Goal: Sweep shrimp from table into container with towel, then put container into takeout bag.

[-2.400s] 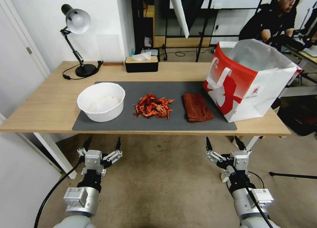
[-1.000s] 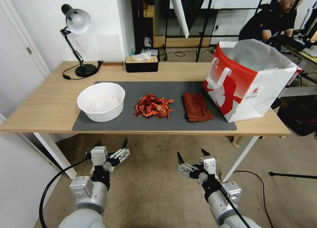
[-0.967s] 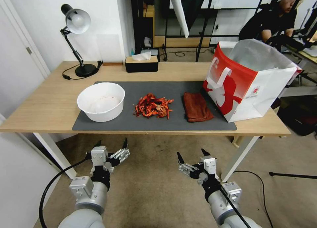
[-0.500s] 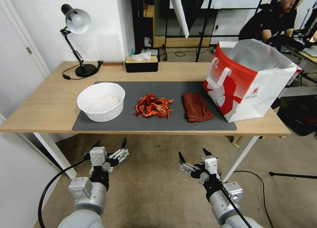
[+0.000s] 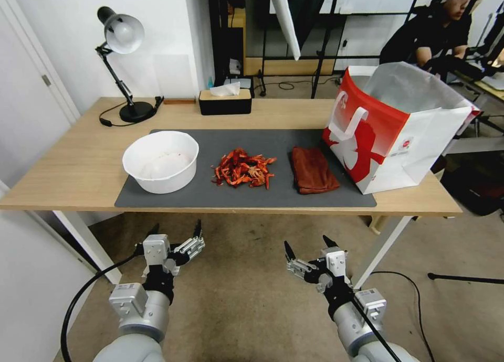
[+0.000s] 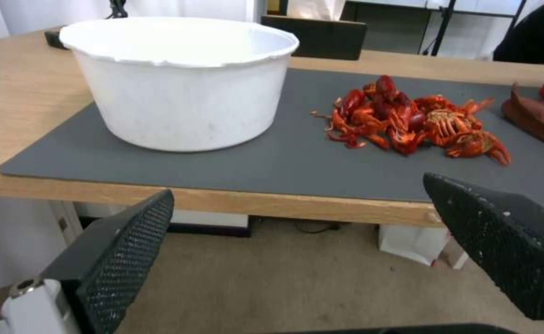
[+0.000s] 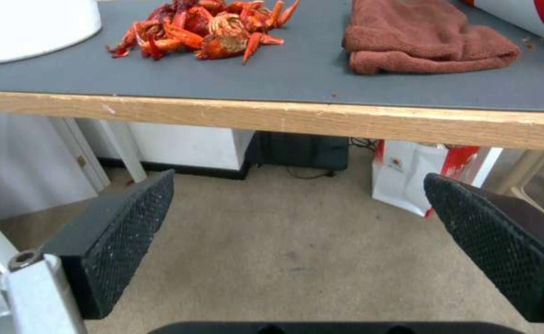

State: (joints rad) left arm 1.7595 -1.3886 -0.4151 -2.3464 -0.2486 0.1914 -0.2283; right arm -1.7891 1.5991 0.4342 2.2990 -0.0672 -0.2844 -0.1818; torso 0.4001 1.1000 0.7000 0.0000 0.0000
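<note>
1. I have the left gripper (image 5: 175, 231) below the table (image 5: 73, 168) edge, in front of the container (image 5: 160, 162), fingers spread, empty
2. My right gripper (image 5: 307, 242) hangs below the edge too, released, gripping nothing
3. On the grey mat (image 5: 210, 194): white container at left, shrimp (image 5: 242, 169) pile in the middle, rust-brown towel (image 5: 313, 169) just right of it
4. The takeout bag (image 5: 394, 126) stands open beside the towel

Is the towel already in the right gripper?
No, the towel lies folded on the mat, and the open right gripper hangs below the table edge.
</note>
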